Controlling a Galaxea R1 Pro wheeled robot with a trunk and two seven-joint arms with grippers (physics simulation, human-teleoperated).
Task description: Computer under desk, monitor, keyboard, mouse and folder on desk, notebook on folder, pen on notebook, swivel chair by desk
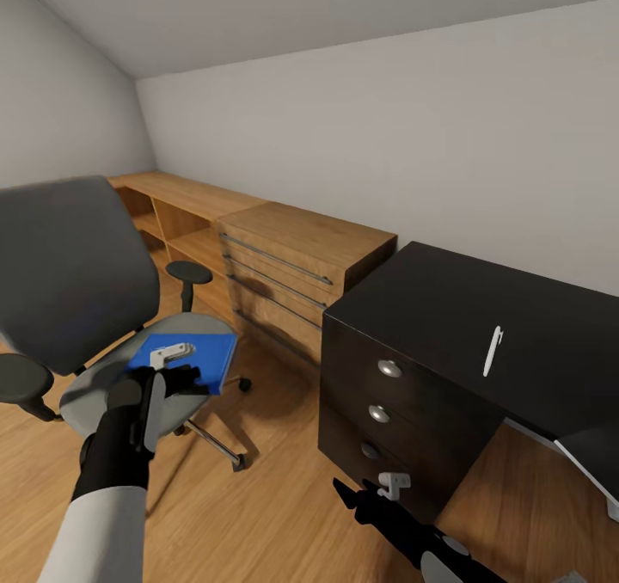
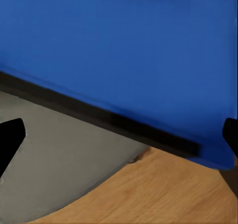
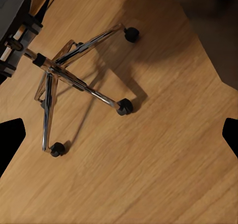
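Left gripper (image 1: 169, 368): jaws apart, poised over the near edge of the folder (image 1: 191, 359), nothing between them yet. In the left wrist view both fingertips (image 2: 10, 137) show dark at the frame's sides, with the folder's (image 2: 129, 50) blue cover and black spine edge between them.

Folder: flat on the seat of the swivel chair (image 1: 73, 282), one corner overhanging the seat edge above the wooden floor (image 1: 258, 497).

Step in hand, as I judge it: taking the folder off the seat. Done well, the jaws would straddle the overhanging edge, one finger above and one below, since a flat sheet offers no other purchase. Close firmly, lift level, and mind that the chair rolls on casters (image 3: 124, 106) if pushed.

Right gripper (image 1: 378, 490): low, in front of the black drawers; jaws apart and empty over the floor, looking at the chair's chrome base (image 3: 54, 73).

Desk (image 1: 481, 316): black surface to the right, well apart from the chair; a white pen (image 1: 492, 351) lies on it.

Wooden cabinet (image 1: 301, 260): against the wall, between chair and desk.
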